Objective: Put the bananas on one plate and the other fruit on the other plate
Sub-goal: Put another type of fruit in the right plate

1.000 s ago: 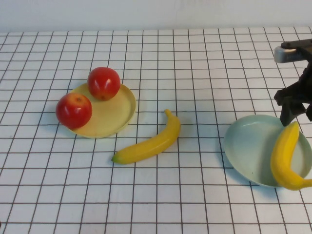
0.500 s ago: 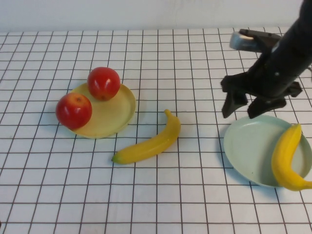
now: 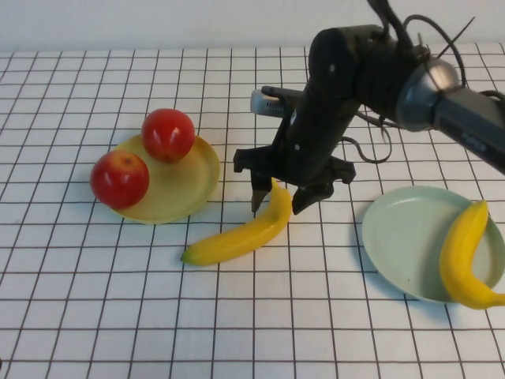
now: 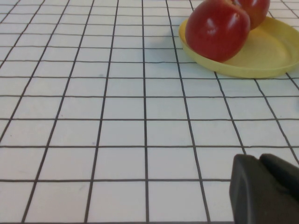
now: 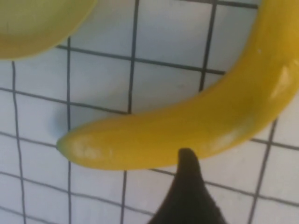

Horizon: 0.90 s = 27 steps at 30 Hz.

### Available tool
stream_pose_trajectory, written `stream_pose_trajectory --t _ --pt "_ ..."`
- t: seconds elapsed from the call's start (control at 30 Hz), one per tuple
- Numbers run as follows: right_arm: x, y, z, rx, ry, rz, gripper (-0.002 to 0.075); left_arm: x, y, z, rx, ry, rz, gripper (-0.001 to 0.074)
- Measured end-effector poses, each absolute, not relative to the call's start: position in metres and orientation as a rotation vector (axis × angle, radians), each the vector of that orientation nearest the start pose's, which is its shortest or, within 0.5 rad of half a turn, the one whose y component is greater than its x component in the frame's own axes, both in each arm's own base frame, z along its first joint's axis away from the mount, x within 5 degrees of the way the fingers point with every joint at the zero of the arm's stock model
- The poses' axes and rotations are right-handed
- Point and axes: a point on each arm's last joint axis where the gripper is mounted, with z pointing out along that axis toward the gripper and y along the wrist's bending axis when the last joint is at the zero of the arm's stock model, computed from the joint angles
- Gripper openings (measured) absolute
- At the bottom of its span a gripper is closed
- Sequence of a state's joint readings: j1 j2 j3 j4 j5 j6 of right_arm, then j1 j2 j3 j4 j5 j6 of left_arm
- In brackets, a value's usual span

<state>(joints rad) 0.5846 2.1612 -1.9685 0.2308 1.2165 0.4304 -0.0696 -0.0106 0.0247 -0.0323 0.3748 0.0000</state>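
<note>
One banana (image 3: 241,233) lies on the table between the plates. My right gripper (image 3: 279,200) is open and low over its far end, one finger on each side, not closed on it. In the right wrist view one dark finger (image 5: 187,186) sits beside that banana (image 5: 187,126). The second banana (image 3: 461,253) lies on the mint-green plate (image 3: 398,233) at the right. Two red apples (image 3: 168,135) (image 3: 119,178) sit on the yellow plate (image 3: 185,185) at the left. My left gripper (image 4: 266,186) is out of the high view, shut, near the table short of the yellow plate (image 4: 261,51) and an apple (image 4: 217,29).
The table is a white surface with a black grid. My right arm (image 3: 371,71) reaches in from the right, above the table behind the mint-green plate. A white wall runs along the far edge.
My right arm has swung left from beside the mint-green plate to the loose banana in the middle and come down over its far end. The fruit and plates have not moved.
</note>
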Motion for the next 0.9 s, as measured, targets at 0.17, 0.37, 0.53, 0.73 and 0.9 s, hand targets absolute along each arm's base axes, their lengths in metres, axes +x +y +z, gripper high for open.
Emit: stream_pose_trajectory --t 0.17,0.37,0.53,0.73,0.9 --pt "0.392 0.286 0.226 -0.050 3.005 0.472 0.0453 0.052 -0.005 0.172 0.045 1.872 -0.080 -0.0004" --pt "0.398 0.293 0.217 0.017 3.007 0.444 0.0453 0.052 -0.005 0.172 0.045 1.872 -0.080 -0.0004" --pt "0.399 0.293 0.217 0.036 3.010 0.429 0.0453 0.052 -0.005 0.172 0.045 1.872 -0.080 -0.0004" --pt "0.399 0.293 0.215 0.028 3.011 0.409 0.0453 0.052 -0.005 0.172 0.045 1.872 -0.080 -0.0004" --pt "0.400 0.292 0.214 -0.014 3.007 0.388 0.0453 0.052 -0.005 0.172 0.045 1.872 -0.080 -0.0004"
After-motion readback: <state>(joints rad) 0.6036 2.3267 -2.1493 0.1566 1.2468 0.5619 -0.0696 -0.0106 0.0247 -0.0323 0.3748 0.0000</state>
